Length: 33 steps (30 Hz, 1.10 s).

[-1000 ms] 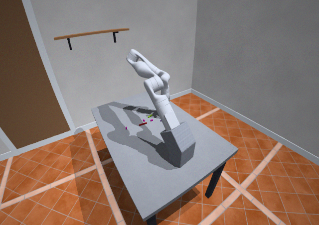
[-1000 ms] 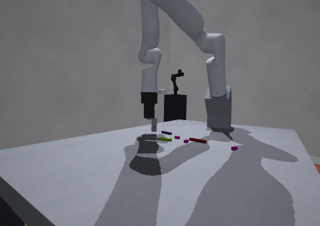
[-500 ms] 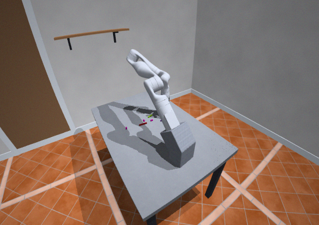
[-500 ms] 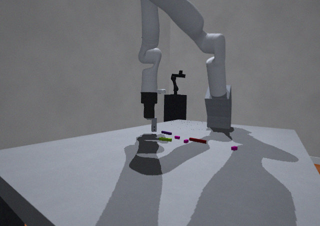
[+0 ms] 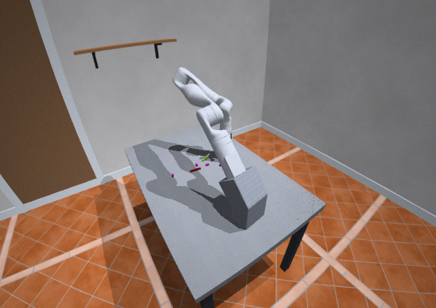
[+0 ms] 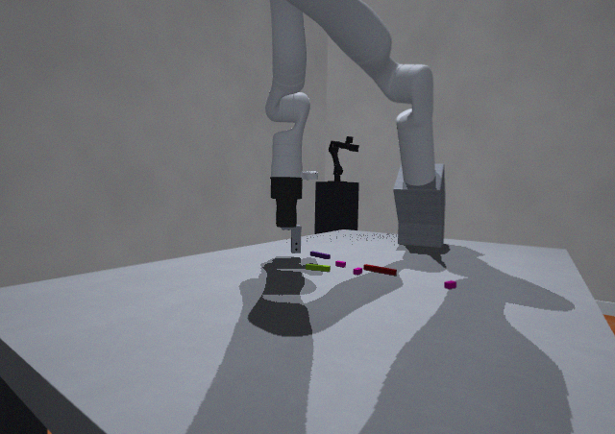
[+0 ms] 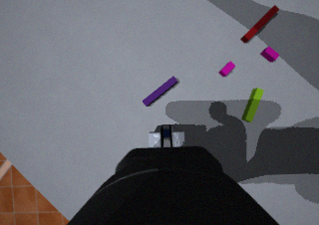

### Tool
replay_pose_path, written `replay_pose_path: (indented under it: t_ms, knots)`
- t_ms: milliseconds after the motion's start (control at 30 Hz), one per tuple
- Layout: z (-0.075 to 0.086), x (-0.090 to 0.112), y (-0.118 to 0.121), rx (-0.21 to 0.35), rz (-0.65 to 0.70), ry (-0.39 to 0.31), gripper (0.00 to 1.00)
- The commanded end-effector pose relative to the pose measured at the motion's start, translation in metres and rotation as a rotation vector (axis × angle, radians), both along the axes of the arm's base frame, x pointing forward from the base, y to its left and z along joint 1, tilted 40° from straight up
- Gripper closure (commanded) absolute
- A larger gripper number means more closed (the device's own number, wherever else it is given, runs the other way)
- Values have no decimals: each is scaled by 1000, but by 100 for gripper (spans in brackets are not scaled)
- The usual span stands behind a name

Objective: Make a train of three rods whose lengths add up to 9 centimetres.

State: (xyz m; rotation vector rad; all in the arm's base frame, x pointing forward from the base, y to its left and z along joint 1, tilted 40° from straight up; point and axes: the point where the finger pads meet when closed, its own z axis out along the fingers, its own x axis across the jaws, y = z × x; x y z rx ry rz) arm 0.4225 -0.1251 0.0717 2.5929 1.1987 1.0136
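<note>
I have the gripper (image 7: 166,136) pinched on a small blue rod (image 7: 166,133) above the table (image 6: 149,320); no train yet, with purple rod (image 7: 160,91) just ahead and red rod (image 7: 259,24) farthest ahead-right, apart.

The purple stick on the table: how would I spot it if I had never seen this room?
Find the grey table and the black gripper hanging over it. Just past the gripper lies a loose group of coloured rods; the purple rod is the one farthest back, behind the lime rod. It is the only dark violet rod, much longer than the small magenta ones.
</note>
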Motion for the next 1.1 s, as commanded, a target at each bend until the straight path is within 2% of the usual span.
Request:
replay_pose_path:
  t_ms: [0, 567, 1067]
  knots:
    - [1, 0, 0, 0, -1, -1, 76]
    - [0, 0, 0, 0, -1, -1, 76]
    - [-7, 6, 1, 0, -1, -1, 76]
